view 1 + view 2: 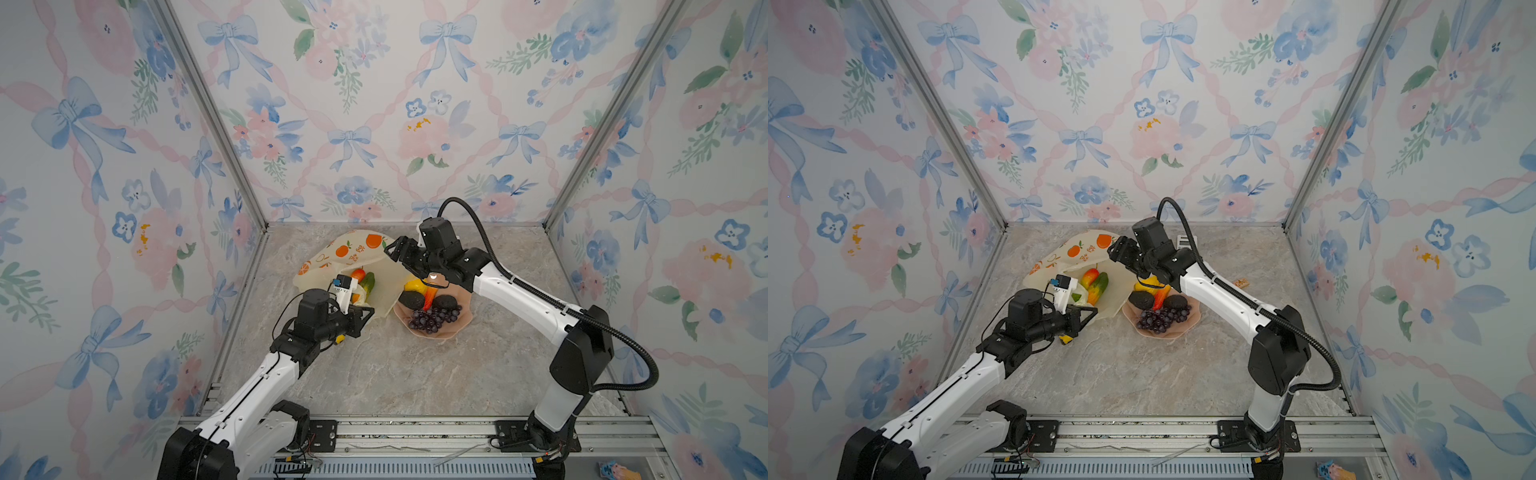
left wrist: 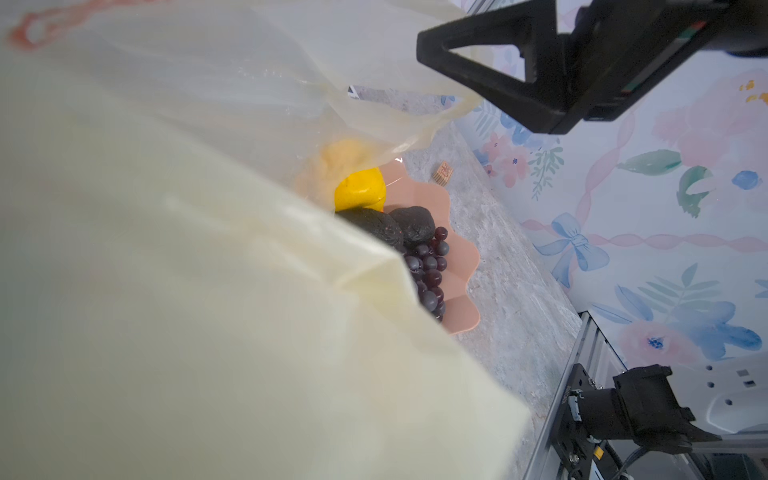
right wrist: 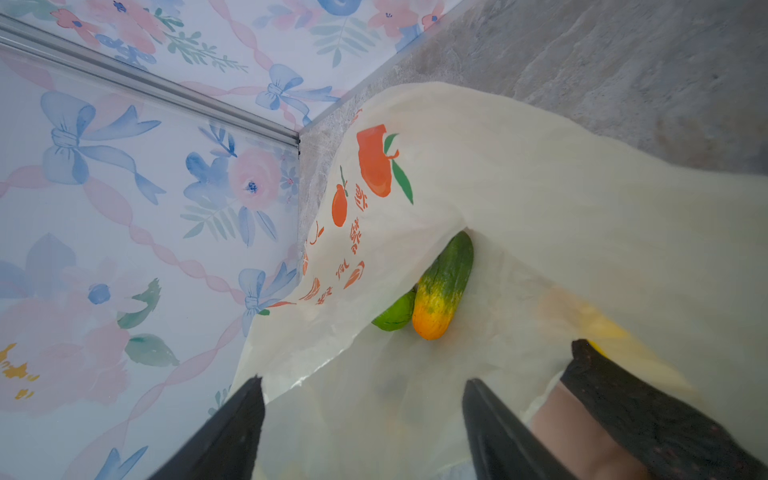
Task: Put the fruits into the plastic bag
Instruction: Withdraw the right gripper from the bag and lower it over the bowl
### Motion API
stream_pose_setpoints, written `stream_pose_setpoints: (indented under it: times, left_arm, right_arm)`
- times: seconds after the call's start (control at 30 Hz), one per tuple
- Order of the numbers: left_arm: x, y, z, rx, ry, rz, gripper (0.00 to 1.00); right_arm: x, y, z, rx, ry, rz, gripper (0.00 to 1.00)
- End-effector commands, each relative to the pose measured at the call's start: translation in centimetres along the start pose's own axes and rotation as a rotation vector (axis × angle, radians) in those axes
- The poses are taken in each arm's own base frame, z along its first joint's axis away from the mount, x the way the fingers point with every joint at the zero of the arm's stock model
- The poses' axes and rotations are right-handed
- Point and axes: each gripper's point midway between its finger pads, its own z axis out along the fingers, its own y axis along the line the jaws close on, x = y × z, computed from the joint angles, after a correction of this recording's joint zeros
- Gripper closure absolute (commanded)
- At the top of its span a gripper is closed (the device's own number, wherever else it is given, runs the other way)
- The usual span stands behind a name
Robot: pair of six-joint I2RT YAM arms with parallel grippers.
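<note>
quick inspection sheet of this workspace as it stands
surface: marble-look tabletop, no spills seen
job's things: plastic bag open, red-yellow fruit, orange-green fruit, bright green fruit inside; yellow fruit, two avocados, grape bunch on pink plate
clutter: small tan block right of plate; duck toy beyond front rail
grippers: left gripper shut on bag edge; right gripper open, empty, above bag
cables: black hose along right arm
surroundings: floral walls, metal frame

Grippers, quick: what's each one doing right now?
Left gripper: jaws shut on the edge of the plastic bag.
Right gripper: jaws open, holding nothing.
</note>
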Motion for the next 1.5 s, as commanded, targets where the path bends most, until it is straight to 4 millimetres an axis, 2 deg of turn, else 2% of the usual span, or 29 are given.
stream_pose_setpoints:
  times: [0.0,0.13,0.27,0.43,0.57,0.73,0.97,1.17,1.47]
  left_arm:
    - [-0.4,-0.1,-0.2,-0.011,-0.010,0.029,1.00]
    - [-0.4,0.0,-0.2,-0.020,-0.011,0.032,1.00]
    - [-0.3,0.1,0.0,-0.019,0.000,0.028,1.00]
    - [-0.4,0.0,-0.1,-0.015,-0.004,0.028,1.00]
    - [-0.4,-0.1,-0.1,-0.014,-0.004,0.028,1.00]
    - [-0.5,-0.2,-0.1,-0.011,-0.005,0.028,1.00]
    - [-0.7,-0.3,-0.4,-0.015,-0.020,0.035,1.00]
    - [-0.8,-0.4,-0.6,-0.014,-0.025,0.039,1.00]
    - [-1.0,-0.4,-0.7,-0.014,-0.029,0.042,1.00]
  right_arm:
    - [2.6,-1.8,0.7,0.007,0.148,-0.067,0.22]
    - [3.2,-2.0,-1.2,0.033,0.168,-0.222,0.21]
    - [3.0,-3.3,-5.3,0.130,0.131,-0.382,0.18]
    - [4.2,-8.1,-9.9,0.328,0.169,-0.488,0.08]
    - [6.4,-11.1,-11.2,0.373,0.244,-0.496,0.05]
    - [8.4,-12.5,-9.6,0.331,0.309,-0.452,0.05]
    - [8.2,-13.0,-5.9,0.306,0.314,-0.407,0.06]
    - [8.3,-14.4,-2.5,0.311,0.365,-0.370,0.08]
    - [8.1,-15.8,0.3,0.318,0.387,-0.349,0.10]
